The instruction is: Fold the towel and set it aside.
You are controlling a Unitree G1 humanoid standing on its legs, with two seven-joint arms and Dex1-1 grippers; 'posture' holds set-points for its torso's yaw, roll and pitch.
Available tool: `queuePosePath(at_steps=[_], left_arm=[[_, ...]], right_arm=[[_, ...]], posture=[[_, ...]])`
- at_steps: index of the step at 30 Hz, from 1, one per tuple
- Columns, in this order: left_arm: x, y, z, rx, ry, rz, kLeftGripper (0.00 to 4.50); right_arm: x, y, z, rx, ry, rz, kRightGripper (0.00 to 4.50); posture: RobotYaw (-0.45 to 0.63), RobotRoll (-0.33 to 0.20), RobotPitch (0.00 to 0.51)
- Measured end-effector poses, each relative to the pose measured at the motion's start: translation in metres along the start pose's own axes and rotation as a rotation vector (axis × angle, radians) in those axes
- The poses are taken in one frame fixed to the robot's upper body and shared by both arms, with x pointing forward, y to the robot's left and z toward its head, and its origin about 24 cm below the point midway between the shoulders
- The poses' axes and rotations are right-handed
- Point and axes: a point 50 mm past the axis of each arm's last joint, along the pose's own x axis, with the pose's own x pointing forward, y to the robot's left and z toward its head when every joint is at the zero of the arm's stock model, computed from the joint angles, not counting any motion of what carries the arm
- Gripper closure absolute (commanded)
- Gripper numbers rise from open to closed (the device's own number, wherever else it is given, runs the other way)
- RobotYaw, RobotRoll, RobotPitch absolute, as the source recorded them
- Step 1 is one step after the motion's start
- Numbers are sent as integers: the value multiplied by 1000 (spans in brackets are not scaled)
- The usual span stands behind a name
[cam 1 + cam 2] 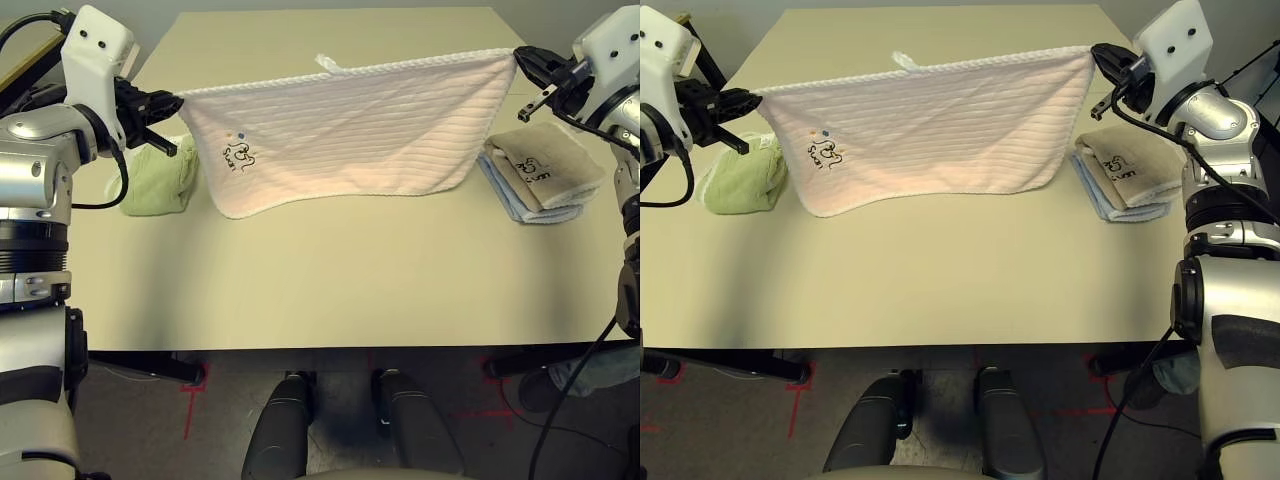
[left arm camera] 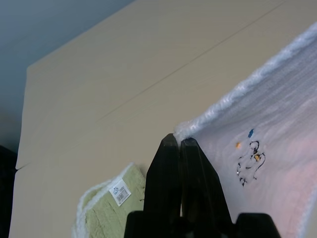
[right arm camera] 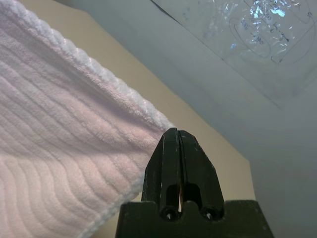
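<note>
The pale pink ribbed towel hangs stretched above the table, its white corded edge on top with a small loop in the middle. A dark embroidered mark sits near its left end. My left gripper is shut on the towel's top left corner. At the opposite top corner my right gripper is shut on the cloth. The lower edge sags toward the tabletop. In the left wrist view the left gripper pinches the corded corner; in the right wrist view the right gripper does the same.
A light green towel lies folded on the table at the left, under my left gripper. A folded beige towel rests on a pale blue one at the right. The beige table reaches toward me.
</note>
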Motion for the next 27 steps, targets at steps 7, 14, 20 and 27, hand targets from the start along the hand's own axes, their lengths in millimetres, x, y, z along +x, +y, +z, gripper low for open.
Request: queuePosePath(at_steps=[7,14,20,27], left_arm=[[1,2,-4,30,20,6,4461],[3,17,7,86,-26,142,4461],[27,12,11,34,-68,221,4461],[48,4,7,26,-34,231,4461]], right_arm=[[-1,0,1,1,-10,35,4500],[-6,-1,8,51,-96,110,4500],[-4,0,3,97,-71,77,4500],[4,7,-8,197,2,8,4500]], posture=[[40,0,128],[50,0,145],[52,0,164],[53,0,191]])
